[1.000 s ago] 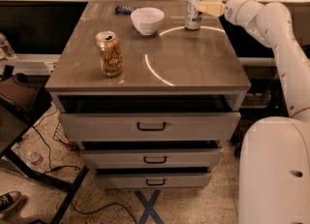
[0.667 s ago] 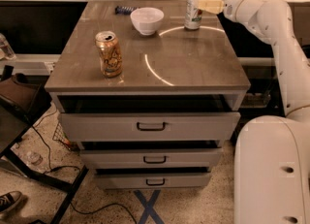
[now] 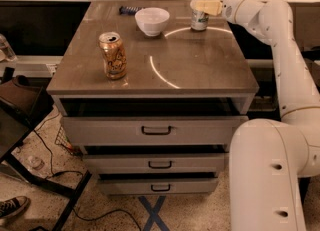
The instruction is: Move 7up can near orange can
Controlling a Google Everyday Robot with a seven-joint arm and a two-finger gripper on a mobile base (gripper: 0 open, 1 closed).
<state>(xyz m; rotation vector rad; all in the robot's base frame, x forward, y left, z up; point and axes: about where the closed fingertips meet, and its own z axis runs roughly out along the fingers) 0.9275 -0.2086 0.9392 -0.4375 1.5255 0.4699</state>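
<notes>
The 7up can (image 3: pixel 199 21) is whitish-silver with green marks and stands upright at the far right of the tabletop. My gripper (image 3: pixel 205 7) comes in from the right and sits at the can's upper part, overlapping its top. The orange can (image 3: pixel 113 55) has an orange-gold body and an opened silver top. It stands upright at the front left of the tabletop, well apart from the 7up can and from my gripper.
A white bowl (image 3: pixel 152 20) stands at the back middle, left of the 7up can. A small dark object (image 3: pixel 127 10) lies behind it. The grey drawer cabinet (image 3: pixel 155 130) carries the tabletop. My white arm and base (image 3: pixel 270 170) stand at the right.
My gripper has moved left from beside the 7up can onto its upper part. Both cans and the bowl stay where they were.
</notes>
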